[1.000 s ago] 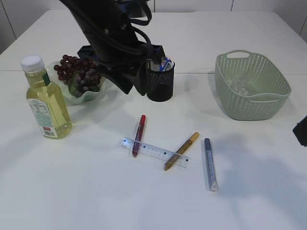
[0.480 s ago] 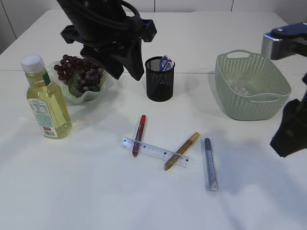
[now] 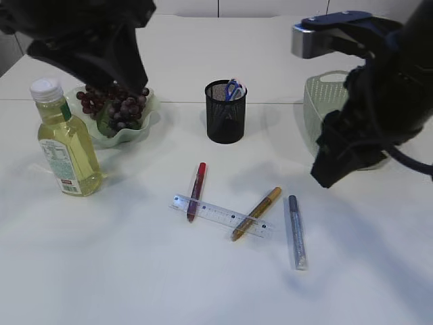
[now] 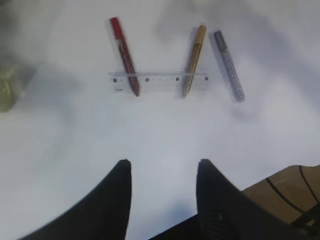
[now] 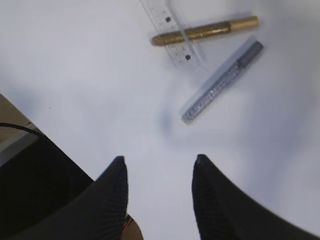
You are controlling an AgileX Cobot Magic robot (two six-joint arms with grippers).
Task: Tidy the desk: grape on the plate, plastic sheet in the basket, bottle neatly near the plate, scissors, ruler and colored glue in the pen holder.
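My left gripper (image 4: 162,162) hangs open and empty high over the white table; its arm (image 3: 88,40) fills the top left. My right gripper (image 5: 159,159) is open and empty too, and its arm (image 3: 372,115) stands before the green basket (image 3: 312,101). A clear ruler (image 3: 220,213) lies mid-table over a red glue pen (image 3: 196,191) and a gold glue pen (image 3: 256,213); a silver glue pen (image 3: 296,231) lies beside them. Blue scissors handles (image 3: 233,88) stick out of the black mesh pen holder (image 3: 225,115). Grapes (image 3: 111,108) sit on the plate (image 3: 139,132), with the bottle (image 3: 64,145) upright beside it. The plastic sheet is hidden.
From the left wrist I see the ruler (image 4: 160,81), red pen (image 4: 125,55), gold pen (image 4: 194,60) and silver pen (image 4: 229,65) far below. The right wrist view shows the gold pen (image 5: 205,31), the ruler (image 5: 170,22) and the silver pen (image 5: 222,82).
My left arm has lifted away from the pen holder toward the upper left. My right arm has swung in from the right edge and now covers most of the basket.
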